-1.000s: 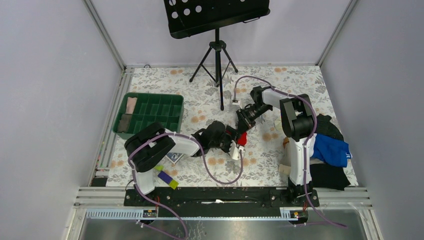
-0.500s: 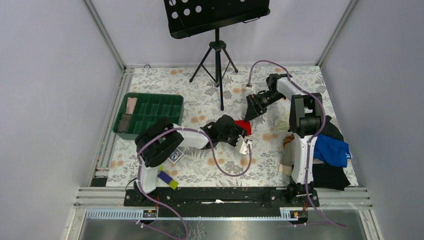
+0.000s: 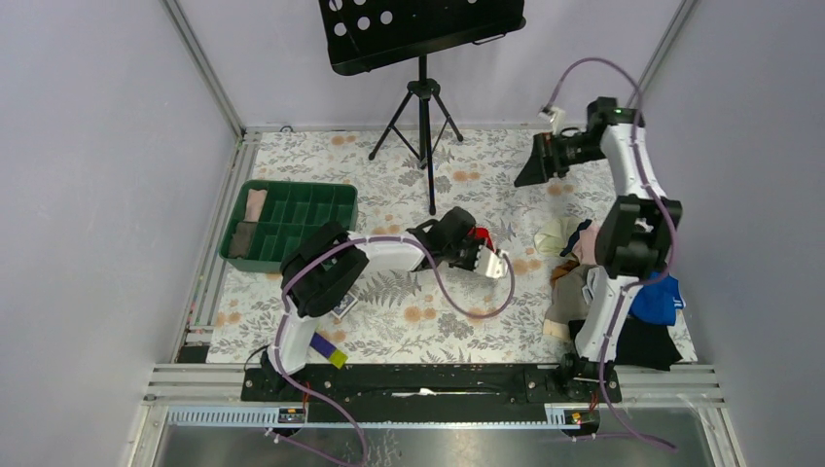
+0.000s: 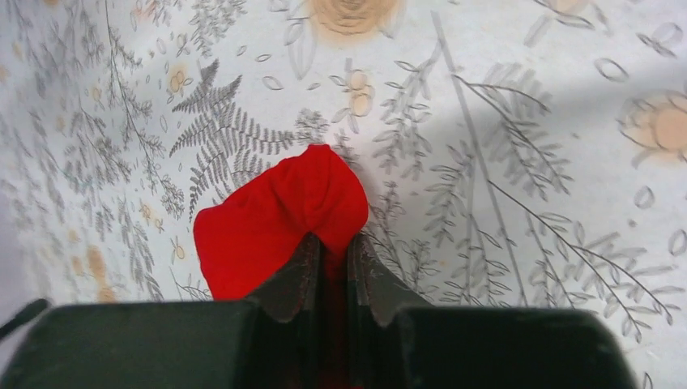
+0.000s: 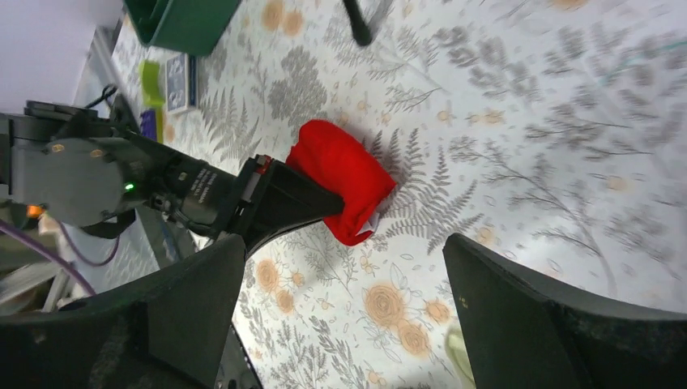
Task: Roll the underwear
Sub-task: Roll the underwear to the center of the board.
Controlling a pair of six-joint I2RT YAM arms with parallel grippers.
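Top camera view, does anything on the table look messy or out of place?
Yes. A loose pile of clothes sprawls along the right edge of the table, with blue, black, grey and cream pieces heaped unevenly. The underwear is a bunched red lump pinched in the left gripper. It looks more crumpled than neatly rolled.

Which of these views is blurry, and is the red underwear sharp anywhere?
Right wrist view: motion blur smears the tablecloth at top and right; the underwear is fairly sharp. Left wrist view: underwear crisp in the left hand. Top view: evenly lit.
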